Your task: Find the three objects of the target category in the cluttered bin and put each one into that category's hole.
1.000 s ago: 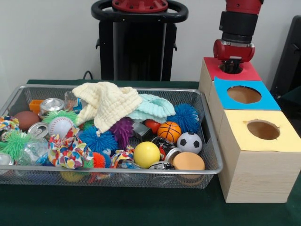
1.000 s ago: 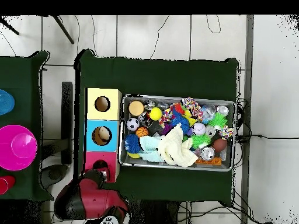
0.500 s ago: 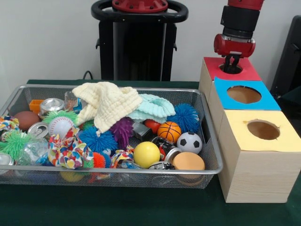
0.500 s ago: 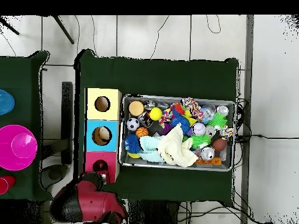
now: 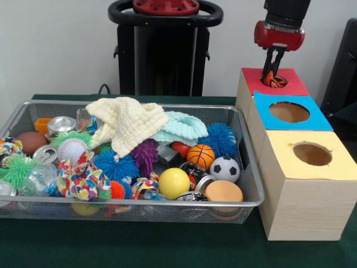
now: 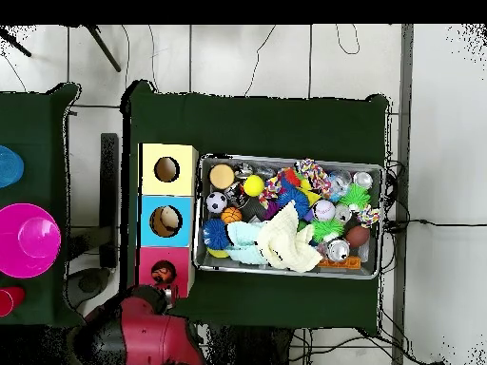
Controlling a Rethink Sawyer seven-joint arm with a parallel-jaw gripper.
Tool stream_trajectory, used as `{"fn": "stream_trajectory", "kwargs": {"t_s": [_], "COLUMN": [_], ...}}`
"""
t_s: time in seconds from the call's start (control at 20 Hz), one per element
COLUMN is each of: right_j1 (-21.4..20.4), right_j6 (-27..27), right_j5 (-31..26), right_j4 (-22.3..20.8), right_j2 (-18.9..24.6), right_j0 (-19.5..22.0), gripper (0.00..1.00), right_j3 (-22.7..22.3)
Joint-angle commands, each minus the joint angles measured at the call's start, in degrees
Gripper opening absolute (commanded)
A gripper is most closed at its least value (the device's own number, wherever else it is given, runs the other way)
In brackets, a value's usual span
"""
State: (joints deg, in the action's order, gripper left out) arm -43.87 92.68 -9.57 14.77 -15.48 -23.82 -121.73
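The gripper [image 5: 273,71] hangs just above the red-topped box [image 5: 290,85], its dark fingers [image 5: 277,61] pointing down and clamped on something orange with dark markings in the red box's hole [image 5: 274,80], seemingly a small ball (the overhead view shows a dark-and-orange blob in that hole too). If balls are the target category, which is only a guess from what the fingers hold, the next candidates are in the wire bin [image 5: 248,167]: the small basketball [image 5: 201,156], the soccer ball [image 5: 225,168] just beside it and the yellow ball [image 5: 173,182] near the front wall. These look light and slightly squashy, smooth enough to slip, so a pinch straight down across the widest part would hold best, clear of the spiky blue ball [image 5: 218,138] behind them
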Motion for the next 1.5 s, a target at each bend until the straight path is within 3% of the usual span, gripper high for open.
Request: {"fn": "stream_trajectory", "kwargs": {"t_s": [0.05, 0.25, 0.4, 0.8, 1.25, 1.5], "right_j1": [-2.81, -4.59, -4.88, -2.79, 1.88, 2.51], "right_j6": [9.61, 8.76, 8.66, 9.9, 11.52, 12.3], "right_j5": [-10.61, -13.8, -13.04, -3.86, 4.68, 4.75], "right_j4": [-0.09, -0.83, -0.54, -0.13, -0.53, 0.45], "right_j2": [-1.66, -1.79, -0.41, 4.4, 8.25, 8.55], "right_j0": [1.48, 2.37, 3.57, 5.87, 8.32, 7.78], "gripper": [0.0, 0.0, 0.0, 0.0, 0.0, 0.0], "right_j3": [6.15, 6.98, 6.24, 2.06, 1.1, 1.23]}}
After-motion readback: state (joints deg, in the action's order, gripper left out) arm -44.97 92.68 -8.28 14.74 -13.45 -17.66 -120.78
